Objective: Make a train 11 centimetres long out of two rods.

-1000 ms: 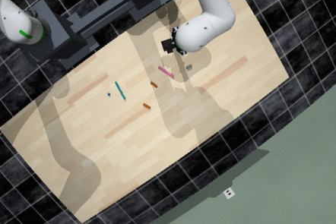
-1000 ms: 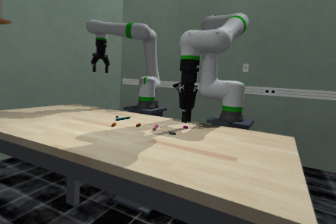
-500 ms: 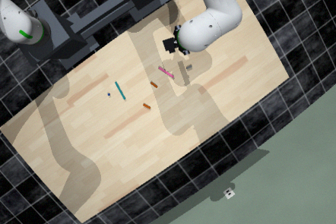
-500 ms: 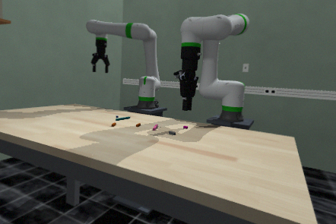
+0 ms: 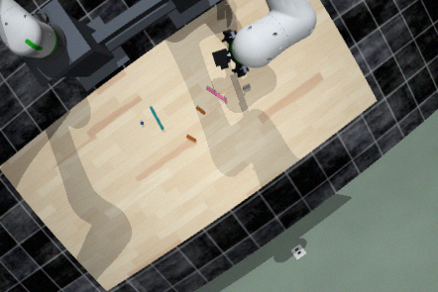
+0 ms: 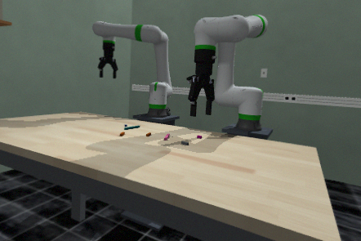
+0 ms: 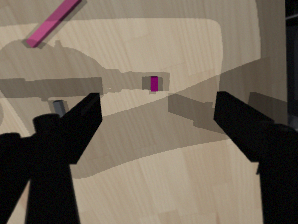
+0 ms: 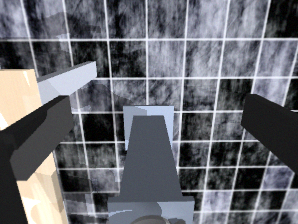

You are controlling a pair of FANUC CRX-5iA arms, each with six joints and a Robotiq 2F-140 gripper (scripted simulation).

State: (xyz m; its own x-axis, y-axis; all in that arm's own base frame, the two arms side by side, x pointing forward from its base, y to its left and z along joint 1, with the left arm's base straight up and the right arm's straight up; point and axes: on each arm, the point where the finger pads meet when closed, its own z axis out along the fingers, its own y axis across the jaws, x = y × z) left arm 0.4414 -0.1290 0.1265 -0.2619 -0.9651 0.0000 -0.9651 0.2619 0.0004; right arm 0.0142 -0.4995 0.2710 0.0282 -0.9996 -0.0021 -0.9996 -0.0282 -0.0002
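Note:
A magenta rod (image 6: 199,136) (image 7: 154,83) lies flat on the table, apart from the other rods; in the top view it is hidden. My left gripper (image 6: 201,114) (image 7: 158,106) is open and empty, above the table near the magenta rod. A pink rod (image 5: 216,94) (image 6: 167,136) (image 7: 52,24) lies apart from it. A grey rod (image 5: 247,88) (image 6: 184,143) (image 7: 59,108) lies near the pink one. A turquoise rod (image 5: 157,118) (image 6: 131,127) lies beside a small blue rod (image 5: 142,123) (image 6: 126,125). My right gripper (image 6: 108,77) (image 8: 157,110) is open and empty, high up.
Two orange rods lie between the pink and turquoise rods: one orange rod (image 5: 200,110) (image 6: 149,134) nearer the pink, the other orange rod (image 5: 191,139) (image 6: 122,134) farther off. The right wrist view shows mostly floor, with the table edge (image 8: 20,82) at the left.

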